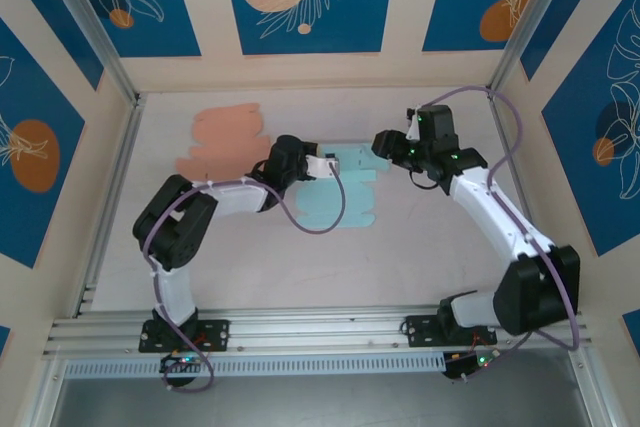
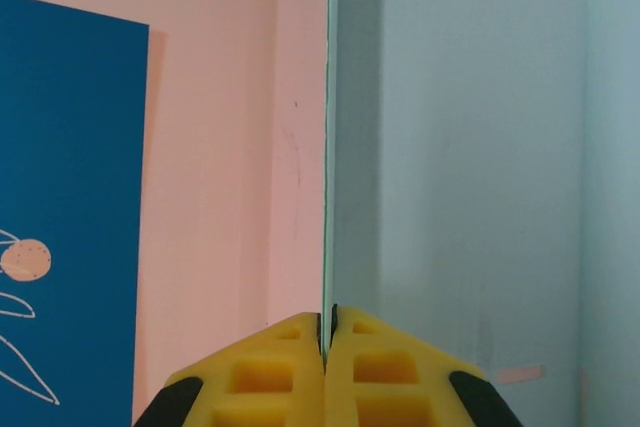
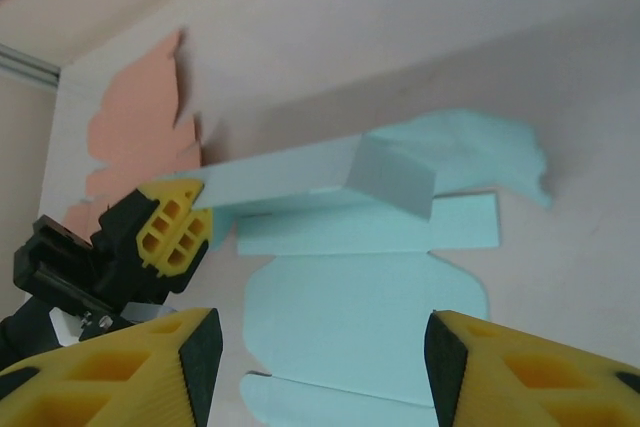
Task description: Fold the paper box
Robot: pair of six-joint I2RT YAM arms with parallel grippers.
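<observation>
The light blue paper box [image 1: 340, 205] lies unfolded and flat on the table's middle. One long side panel [image 3: 290, 175] is lifted upright, its end tab [image 3: 395, 179] bent inward. My left gripper [image 1: 322, 165] is shut on that panel's left end; in the left wrist view the yellow pads [image 2: 290, 357] pinch the thin paper edge [image 2: 329, 147] and the panel face [image 2: 460, 147] fills the right side. My right gripper [image 1: 385, 142] hovers open over the box's far right side. Its fingers [image 3: 190, 347] stand wide apart above the flat base [image 3: 370, 307], touching nothing.
A flat orange paper blank [image 1: 225, 142] lies at the back left of the table, just behind the left arm. Patterned blue and beige walls enclose the table on three sides. An aluminium rail [image 1: 300, 332] runs along the near edge.
</observation>
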